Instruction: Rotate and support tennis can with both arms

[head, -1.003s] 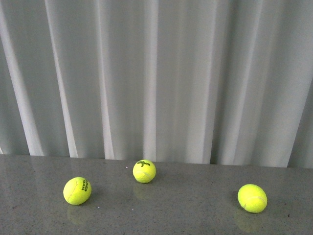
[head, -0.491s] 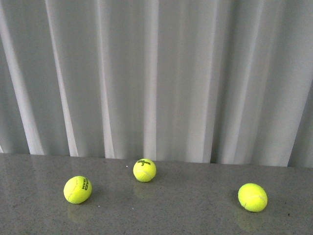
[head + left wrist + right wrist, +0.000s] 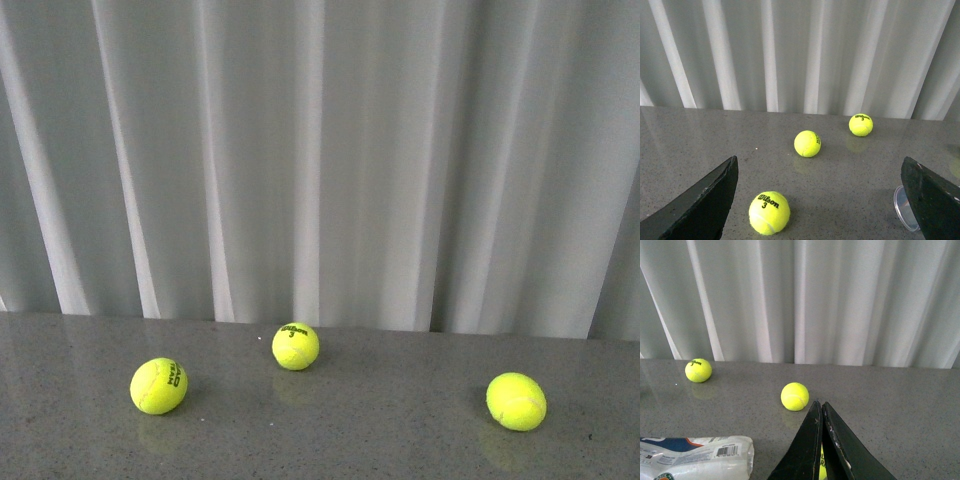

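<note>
The tennis can (image 3: 695, 457) lies on its side on the grey table and shows in both wrist views: clear plastic with a white, blue and orange label and a barcode. My right gripper (image 3: 820, 403) is shut and empty. It is low over the table, beside the can and apart from it. My left gripper (image 3: 819, 162) is open wide and empty above the table, with black fingers (image 3: 700, 205) at both edges of its view. The can's clear round end lies by its other finger. Neither arm shows in the front view.
Three yellow tennis balls lie on the table in the front view: one left (image 3: 158, 386), one middle (image 3: 295, 346), one right (image 3: 516, 401). A Wilson ball (image 3: 769, 212) lies between the left fingers. A ball (image 3: 794, 396) lies just beyond the right fingertips. White curtain (image 3: 320, 150) behind.
The three balls sit very slightly higher in the front view than a second ago. Nothing else has visibly changed.
</note>
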